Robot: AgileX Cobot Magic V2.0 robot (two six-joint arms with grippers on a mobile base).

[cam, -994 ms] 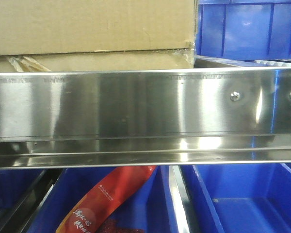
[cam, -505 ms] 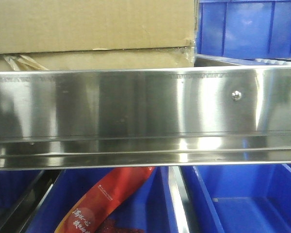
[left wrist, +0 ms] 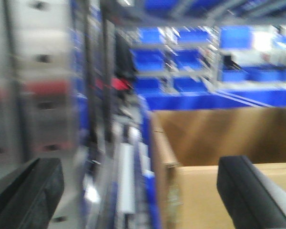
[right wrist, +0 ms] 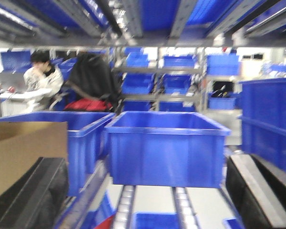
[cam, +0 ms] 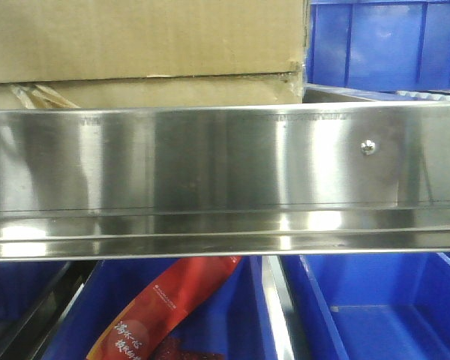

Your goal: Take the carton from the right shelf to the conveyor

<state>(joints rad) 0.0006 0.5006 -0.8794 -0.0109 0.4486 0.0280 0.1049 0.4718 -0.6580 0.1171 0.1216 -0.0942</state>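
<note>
Step in hand: reaching in to the shelf, judging by both wrist views (both are blurred).
Carton (cam: 135, 37): on the upper shelf level behind the steel rail (cam: 210, 165), not lifted. A second cardboard layer shows beneath its bottom edge.
Left fingers (left wrist: 28, 195): spread wide, holding nothing. The carton's left corner stands ahead of them in the gap. One finger is outside that corner and the other overlaps the carton's front face.
Right fingers (right wrist: 33, 195): also spread wide and empty. The carton's right end shows just beyond the left-hand finger, outside the gap.
Blue bin (right wrist: 167, 148): straight ahead between the right fingers, just beside the carton's right end.
Why held so: the carton looks too wide for one pair of fingers, so each arm seems to be taking one end to press it between them (a judgement).
Next move calls for: the right fingers shifting toward the carton, since they face the bin rather than the cardboard.
Risk: the rail's raised lip in front could catch the carton's bottom edge if it is dragged out low.
Below the rail: lower blue bins, one holding a red packet (cam: 165, 315).
Conveyor: not in any view.
Progress: early; no grip made yet.
</note>
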